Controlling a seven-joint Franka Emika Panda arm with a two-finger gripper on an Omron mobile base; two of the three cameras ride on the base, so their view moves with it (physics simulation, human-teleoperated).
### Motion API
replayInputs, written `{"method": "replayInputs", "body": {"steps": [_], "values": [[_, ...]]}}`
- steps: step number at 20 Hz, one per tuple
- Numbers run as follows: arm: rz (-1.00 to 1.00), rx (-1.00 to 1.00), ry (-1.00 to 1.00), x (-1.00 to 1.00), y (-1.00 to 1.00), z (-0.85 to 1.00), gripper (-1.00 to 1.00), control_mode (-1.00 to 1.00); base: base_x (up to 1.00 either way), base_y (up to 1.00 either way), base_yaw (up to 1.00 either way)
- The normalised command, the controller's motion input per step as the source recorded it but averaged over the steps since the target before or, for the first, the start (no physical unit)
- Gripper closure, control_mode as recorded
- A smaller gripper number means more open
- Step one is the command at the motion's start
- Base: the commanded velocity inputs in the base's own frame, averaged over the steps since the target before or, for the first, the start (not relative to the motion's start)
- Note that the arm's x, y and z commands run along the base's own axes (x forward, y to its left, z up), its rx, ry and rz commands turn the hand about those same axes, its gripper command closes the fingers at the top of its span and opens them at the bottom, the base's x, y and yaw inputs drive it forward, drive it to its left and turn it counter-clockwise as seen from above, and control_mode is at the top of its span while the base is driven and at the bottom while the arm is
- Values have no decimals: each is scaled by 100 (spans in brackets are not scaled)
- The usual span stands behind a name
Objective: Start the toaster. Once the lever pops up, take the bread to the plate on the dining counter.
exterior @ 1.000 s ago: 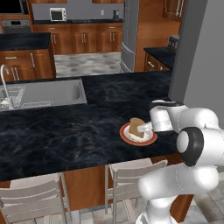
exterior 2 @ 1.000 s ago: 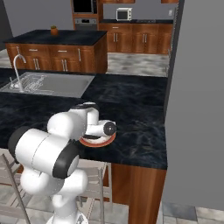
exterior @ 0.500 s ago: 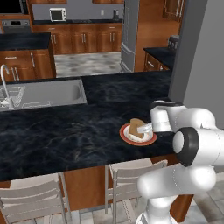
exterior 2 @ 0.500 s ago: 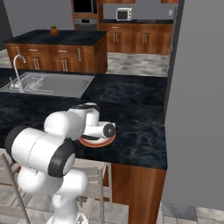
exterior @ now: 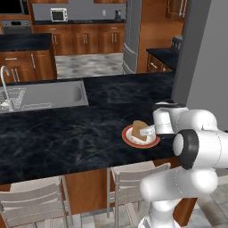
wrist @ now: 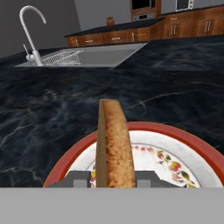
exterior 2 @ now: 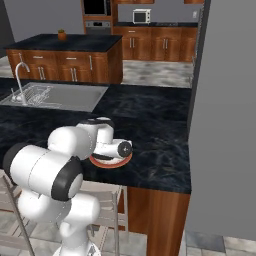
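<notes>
One tan bread slice (wrist: 113,144) is standing on edge over the red-rimmed plate (wrist: 183,142), at six o'clock between my claw's (wrist: 113,178) fingers; I can't tell if they're gripping.

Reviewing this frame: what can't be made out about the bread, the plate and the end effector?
- Hand view: the lower edge of the bread is cut off by the bottom band, so contact with the plate cannot be told.
- Hand view: only the tips of the end effector show; whether they press the slice is unclear.
- Right base view: the arm covers most of the plate.
- Left base view: the end effector is too small to judge.
</notes>
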Motion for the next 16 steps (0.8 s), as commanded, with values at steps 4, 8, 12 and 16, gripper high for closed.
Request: {"method": "replayInputs", "body": {"steps": [4, 8, 12, 16], "values": [[0, 0, 0, 0, 0, 0, -100, -100, 0, 0, 0], [0, 0, 0, 0, 0, 0, -100, -100, 0, 0, 0], [0, 0, 0, 0, 0, 0, -100, -100, 0, 0, 0], [0, 0, 0, 0, 0, 2, -100, -100, 0, 0, 0]]}}
